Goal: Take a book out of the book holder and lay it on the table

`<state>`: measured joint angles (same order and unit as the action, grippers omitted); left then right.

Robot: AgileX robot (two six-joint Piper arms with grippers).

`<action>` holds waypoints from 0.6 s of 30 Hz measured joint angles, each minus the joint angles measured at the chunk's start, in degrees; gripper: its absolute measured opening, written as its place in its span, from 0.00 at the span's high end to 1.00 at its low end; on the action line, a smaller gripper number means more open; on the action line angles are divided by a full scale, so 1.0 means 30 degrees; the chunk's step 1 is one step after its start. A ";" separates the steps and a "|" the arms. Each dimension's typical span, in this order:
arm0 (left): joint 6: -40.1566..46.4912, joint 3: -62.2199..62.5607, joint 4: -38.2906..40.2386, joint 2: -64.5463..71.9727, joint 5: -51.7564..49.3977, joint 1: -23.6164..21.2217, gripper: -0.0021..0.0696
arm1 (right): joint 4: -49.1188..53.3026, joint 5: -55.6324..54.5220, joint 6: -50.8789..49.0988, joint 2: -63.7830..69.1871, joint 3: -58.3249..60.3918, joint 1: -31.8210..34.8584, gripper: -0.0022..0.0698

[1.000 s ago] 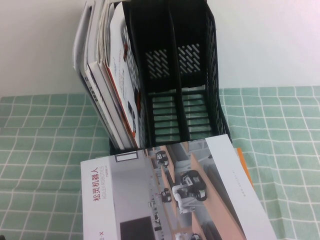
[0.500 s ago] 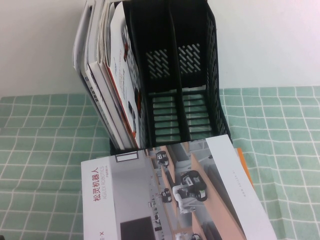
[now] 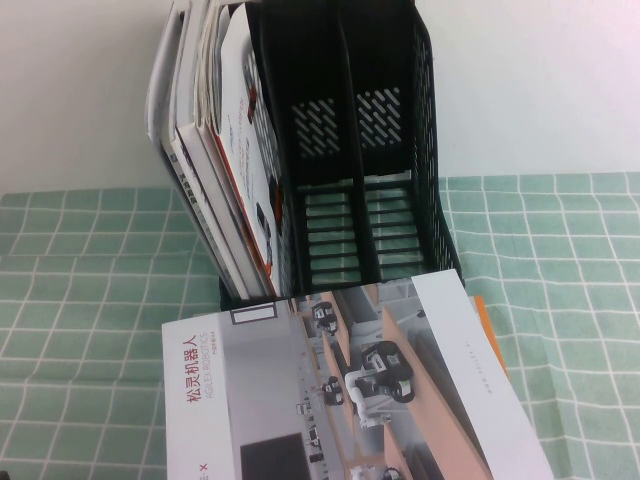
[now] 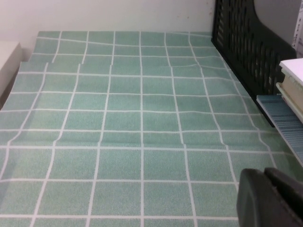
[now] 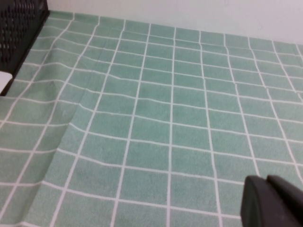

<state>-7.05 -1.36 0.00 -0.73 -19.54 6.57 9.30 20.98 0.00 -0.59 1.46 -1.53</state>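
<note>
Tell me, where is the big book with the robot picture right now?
In the high view, the book lies flat on the green table, near the front and middle, just in front of the black book holder. An orange-edged book peeks out beneath its right side.

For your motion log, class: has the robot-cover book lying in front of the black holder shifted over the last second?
No. The book keeps the same place against the book holder and the table's grid lines.
</note>
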 joint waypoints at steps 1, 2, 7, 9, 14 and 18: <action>-0.0032 0.0000 0.0000 0.0000 0.0000 0.0000 0.97 | 0.0000 0.0000 0.0000 0.0000 0.0000 0.0000 0.97; -0.0032 0.0000 0.0000 0.0000 0.0000 0.0000 0.97 | 0.0000 0.0000 0.0000 0.0000 0.0000 0.0000 0.97; -0.0032 0.0000 0.0000 0.0000 0.0000 0.0000 0.97 | 0.0000 0.0000 0.0000 0.0000 0.0000 0.0000 0.97; -0.0074 0.0000 0.0000 0.0000 0.0000 0.0000 0.97 | 0.0000 0.0000 0.0000 0.0000 0.0000 0.0000 0.97; -0.0074 0.0000 0.0000 0.0000 0.0000 0.0000 0.97 | 0.0000 0.0000 0.0000 0.0000 0.0000 0.0000 0.97; -0.0115 0.0000 0.0000 0.0000 0.0000 0.0000 0.97 | 0.0000 0.0000 0.0000 0.0000 0.0000 0.0000 0.97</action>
<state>-7.40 -1.36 0.00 -0.73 -19.54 6.57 9.30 20.98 0.00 -0.59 1.46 -1.53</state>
